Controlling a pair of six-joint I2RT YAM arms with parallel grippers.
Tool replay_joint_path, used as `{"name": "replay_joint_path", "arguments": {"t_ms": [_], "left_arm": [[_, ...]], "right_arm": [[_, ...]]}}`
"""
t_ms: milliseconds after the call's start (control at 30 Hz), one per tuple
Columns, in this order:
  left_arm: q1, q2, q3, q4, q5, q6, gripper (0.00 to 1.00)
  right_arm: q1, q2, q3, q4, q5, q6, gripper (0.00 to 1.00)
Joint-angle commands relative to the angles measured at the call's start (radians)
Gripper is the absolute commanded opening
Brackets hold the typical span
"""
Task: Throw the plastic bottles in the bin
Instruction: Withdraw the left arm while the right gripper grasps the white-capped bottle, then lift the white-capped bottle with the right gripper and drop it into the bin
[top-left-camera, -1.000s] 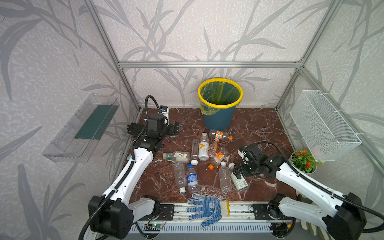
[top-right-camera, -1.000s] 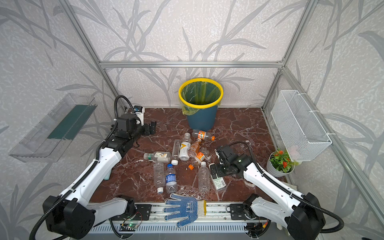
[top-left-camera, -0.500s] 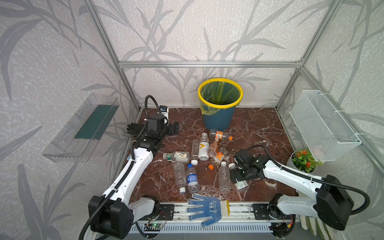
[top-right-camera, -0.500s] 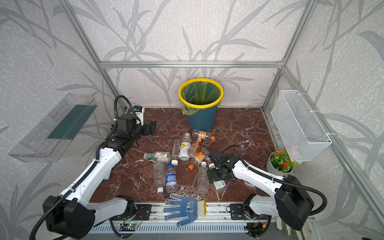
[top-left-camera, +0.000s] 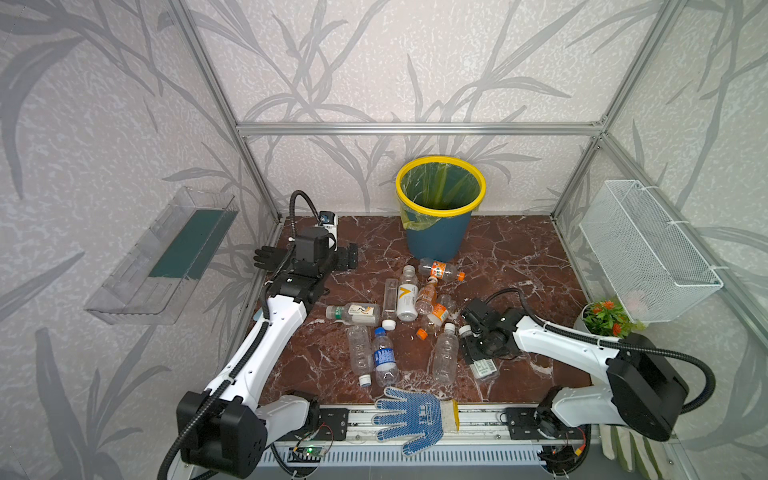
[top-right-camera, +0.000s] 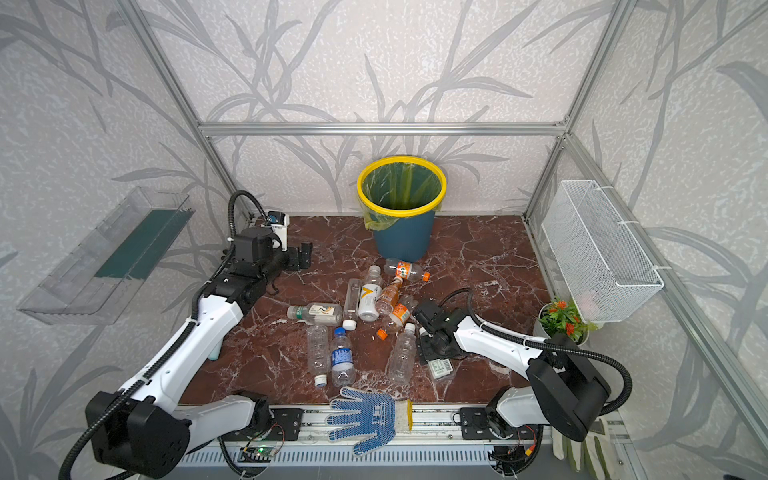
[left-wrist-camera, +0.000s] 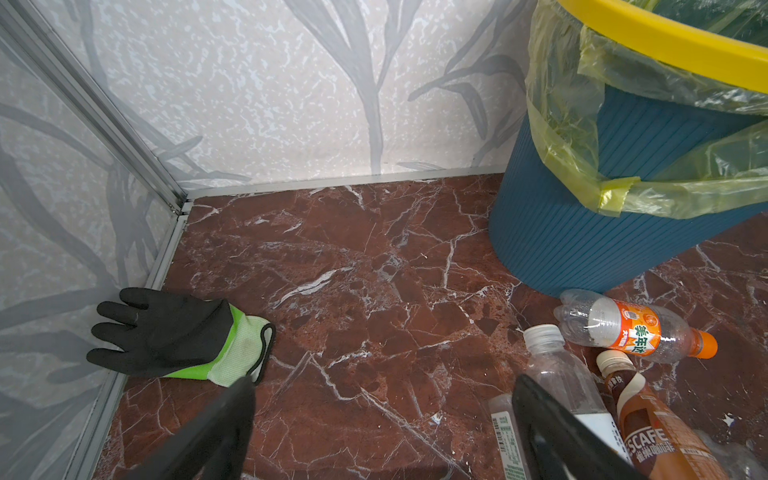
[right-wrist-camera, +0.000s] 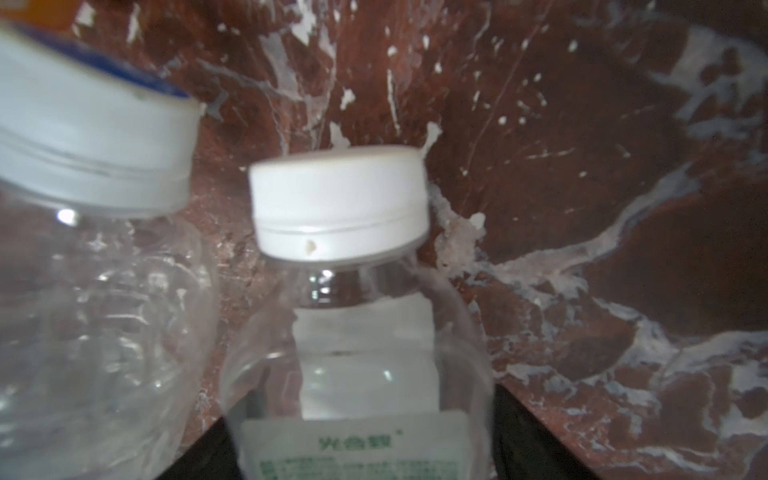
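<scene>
item 1. bin (top-left-camera: 436, 239): dark blue, yellow rim, yellow-green liner. it stands upright at the back of the red marble floor (top-left-camera: 515, 266), against the rear wall. no bottle shows inside it in both top views.

item 2. plastic bottles: all lie on the floor in front of the bin, none lifted.
- orange-label bottle (top-left-camera: 440, 269), on its side, nearest the bin.
- white bottle (top-left-camera: 407, 298) and brown coffee bottle (top-left-camera: 427, 296), side by side in the middle cluster.
- green-cap bottle (top-left-camera: 355, 313), on its side, left of the cluster.
- blue-cap bottle (top-left-camera: 383, 358), beside a clear bottle (top-left-camera: 360, 349), nearer the front rail.
- white-cap clear bottle (top-left-camera: 445, 353), just beside item 3.

item 3. labelled bottle (right-wrist-camera: 361, 361): clear, white cap, white label with green print, lying on the floor at the right of the spread.

item 4. right gripper (right-wrist-camera: 359, 415): low over the labelled bottle, 1 finger on each side of its body. the pads seem to touch its sides; whether they press it cannot be told from the blurred wrist view.

item 5. left gripper (left-wrist-camera: 382, 382): raised at the left rear of the floor, jaws spread wide with only bare floor between them, well apart from the bin.

item 6. other stock: black and green glove (left-wrist-camera: 166, 332) in the left rear corner; blue dotted glove (top-left-camera: 409, 417) on the front rail; potted plant (top-left-camera: 609, 318), wire basket (top-left-camera: 648, 257) and clear wall tray (top-left-camera: 162, 257) at the sides.
</scene>
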Motion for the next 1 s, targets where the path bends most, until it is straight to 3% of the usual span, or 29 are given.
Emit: {"name": "replay_joint_path", "arguments": {"t_ms": [0,267,500,733,833,967], "left_arm": [[0.006,-0.006,0.016,0.003,0.007,-0.002,0.96],[0.007,-0.005,0.013,0.000,0.000,0.005,0.96],[0.007,0.008,0.013,0.001,0.000,0.005,0.96],[0.007,0.015,0.009,0.003,0.005,0.000,0.96],[0.007,0.021,0.004,0.008,0.006,0.002,0.96],[0.006,0.020,-0.006,0.018,0.006,-0.003,0.96]], "right_arm": [[0.006,0.014,0.028,-0.026,0.050,0.008,0.76],[-0.038,-0.025,0.070,-0.026,0.114,-0.010,0.65],[-0.115,-0.196,0.079,0.061,0.203,-0.060,0.59],[-0.203,-0.372,0.100,0.271,0.260,-0.198,0.59],[-0.204,-0.413,0.118,0.399,0.300,-0.316,0.60],[-0.205,-0.479,0.102,0.675,0.353,-0.472,0.60]]}}
